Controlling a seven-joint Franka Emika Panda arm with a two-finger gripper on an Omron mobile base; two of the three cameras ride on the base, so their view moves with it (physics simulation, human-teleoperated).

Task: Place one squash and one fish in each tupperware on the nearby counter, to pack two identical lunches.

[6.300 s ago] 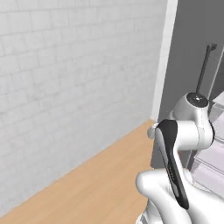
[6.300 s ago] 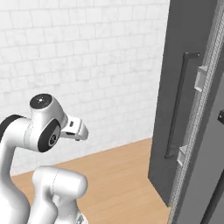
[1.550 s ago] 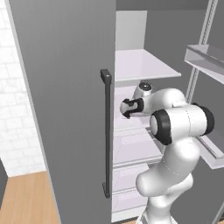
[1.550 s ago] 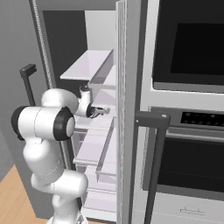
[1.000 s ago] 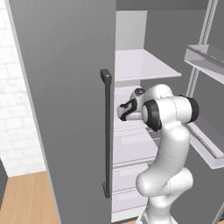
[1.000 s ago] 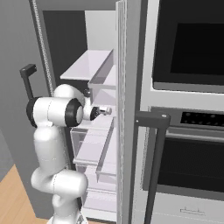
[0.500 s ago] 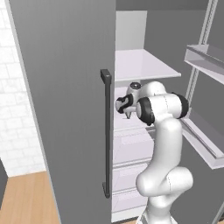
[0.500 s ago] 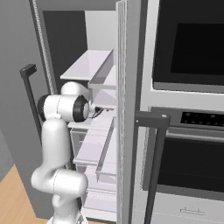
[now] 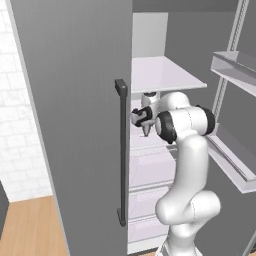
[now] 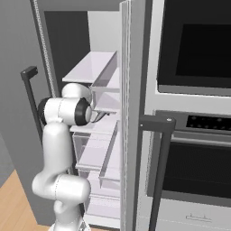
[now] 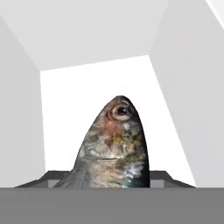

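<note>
I am reaching into an open fridge. My gripper (image 9: pixel 142 118) sits in front of the middle shelves, shut on a grey fish (image 9: pixel 146 131) whose pointed end hangs down below the hand. In the right base view the gripper (image 10: pixel 96 115) and the fish (image 10: pixel 102 117) are partly hidden behind the arm's dark joint. In the hand view the fish (image 11: pixel 113 148) stands very close, head and eye pointing into the white fridge compartment, and it hides the fingertips. The squash, the tupperware and the counter are out of view.
A white fridge shelf (image 9: pixel 160 75) lies above the hand, with drawers (image 10: pixel 97 153) below it. The grey fridge door with its dark handle (image 9: pixel 121 155) stands close on the left. Door shelves (image 9: pixel 235 65) jut out on the right. A wall oven (image 10: pixel 194 45) with a bar handle (image 10: pixel 158 171) sits beside the fridge.
Since 6.3 s ago the base has turned from the wall to the open fridge. Over the last second the hand with the fish has edged up and left.
</note>
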